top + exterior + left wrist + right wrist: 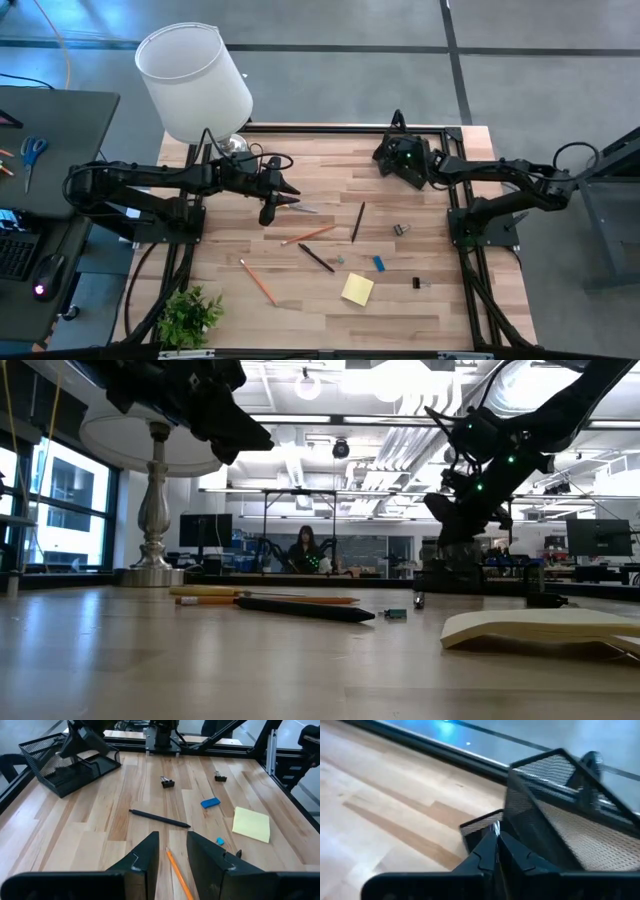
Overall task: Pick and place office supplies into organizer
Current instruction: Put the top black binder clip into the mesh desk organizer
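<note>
Organizer [403, 157]: on the table [300, 320], at its far edge, right of centre.
Right gripper [495, 840]: at the organizer's rim, fingers pressed together on a thin silvery thing.
Left gripper [172, 851]: above the table's left-centre, fingers parted; a pencil [179, 876] lies below the gap.
Lamp [195, 85]: at the far left corner, behind the left arm.
Pen [357, 222]: table centre, right of the left gripper.
Second pen [315, 257]: nearer the front than the first.
Clip [400, 230]: right of the pens.
Eraser [379, 263]: between that clip and the sticky-note pad [357, 289].
Second clip [418, 283]: right of the pad.
Plant [188, 318]: at the front left corner.
</note>
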Robot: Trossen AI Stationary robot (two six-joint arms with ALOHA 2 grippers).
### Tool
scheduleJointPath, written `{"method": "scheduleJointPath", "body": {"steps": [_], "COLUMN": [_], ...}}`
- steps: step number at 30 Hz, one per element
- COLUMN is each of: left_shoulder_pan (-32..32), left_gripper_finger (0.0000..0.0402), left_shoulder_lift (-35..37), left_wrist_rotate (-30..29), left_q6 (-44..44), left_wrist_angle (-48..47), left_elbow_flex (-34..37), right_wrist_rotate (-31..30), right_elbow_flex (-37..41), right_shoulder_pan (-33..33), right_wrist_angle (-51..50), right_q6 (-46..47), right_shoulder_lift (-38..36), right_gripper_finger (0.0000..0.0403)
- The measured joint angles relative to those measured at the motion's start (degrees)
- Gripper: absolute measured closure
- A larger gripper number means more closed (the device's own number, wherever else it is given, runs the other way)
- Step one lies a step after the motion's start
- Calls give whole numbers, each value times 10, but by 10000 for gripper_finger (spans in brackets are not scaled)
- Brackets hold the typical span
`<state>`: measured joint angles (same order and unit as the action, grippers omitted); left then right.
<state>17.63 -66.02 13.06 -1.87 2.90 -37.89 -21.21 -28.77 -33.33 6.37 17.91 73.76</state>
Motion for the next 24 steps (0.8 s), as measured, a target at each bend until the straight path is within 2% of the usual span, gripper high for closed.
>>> {"method": "scheduleJointPath", "body": {"steps": [10,14,24], "left_shoulder_pan": [0,0,0], "left_gripper_finger": [314,314,314], "left_shoulder_lift": [0,0,0], "left_wrist_rotate": [0,0,1], "left_q6": [0,6,23], "left_wrist_angle": [0,3,0], "left_elbow_flex": [0,0,0], "right_wrist_rotate": [-24,-35,-148], "right_elbow_flex": [0,0,0], "right_shoulder_pan": [4,19,77], "right_wrist_angle": [30,32,28], "right_q6": [17,60,158], "right_shoulder_lift": [1,1,6], "right_gripper_finger": [400,400,393]}}
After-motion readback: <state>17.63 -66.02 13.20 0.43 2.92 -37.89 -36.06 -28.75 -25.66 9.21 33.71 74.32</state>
